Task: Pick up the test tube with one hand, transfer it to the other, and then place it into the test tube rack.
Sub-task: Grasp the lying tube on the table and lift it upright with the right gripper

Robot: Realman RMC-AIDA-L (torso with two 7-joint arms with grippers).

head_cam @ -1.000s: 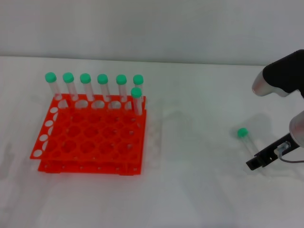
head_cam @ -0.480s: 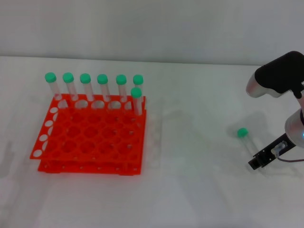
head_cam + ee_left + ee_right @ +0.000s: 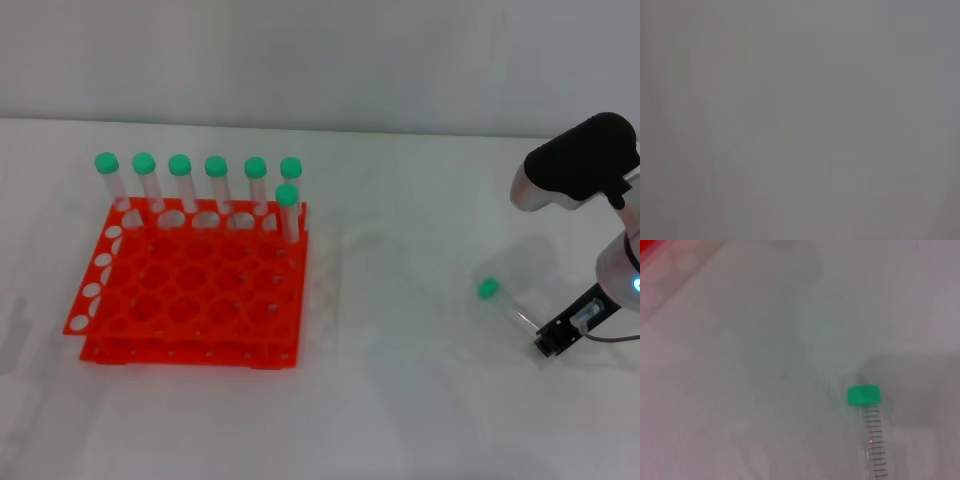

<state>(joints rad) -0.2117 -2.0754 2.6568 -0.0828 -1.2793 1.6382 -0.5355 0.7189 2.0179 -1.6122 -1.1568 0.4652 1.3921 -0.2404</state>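
**Green-capped tube being gripped by its tip, far from the rack**

Green cap outward, the test tube (image 3: 505, 303) still lies on the table (image 3: 400, 400), its tapered end between the closing black fingers of the right gripper (image 3: 552, 338) at the right edge of the work area. The right wrist view shows the cap and the printed scale on the clear barrel above bare white surface. The test tube rack (image 3: 190, 295) sits well apart to the left, seven capped tubes (image 3: 200, 185) upright along its back. The left gripper is nowhere in sight.

As I judge it, the grip is the weak spot: held so near the tip, the tube could pivot or slip during the handover.
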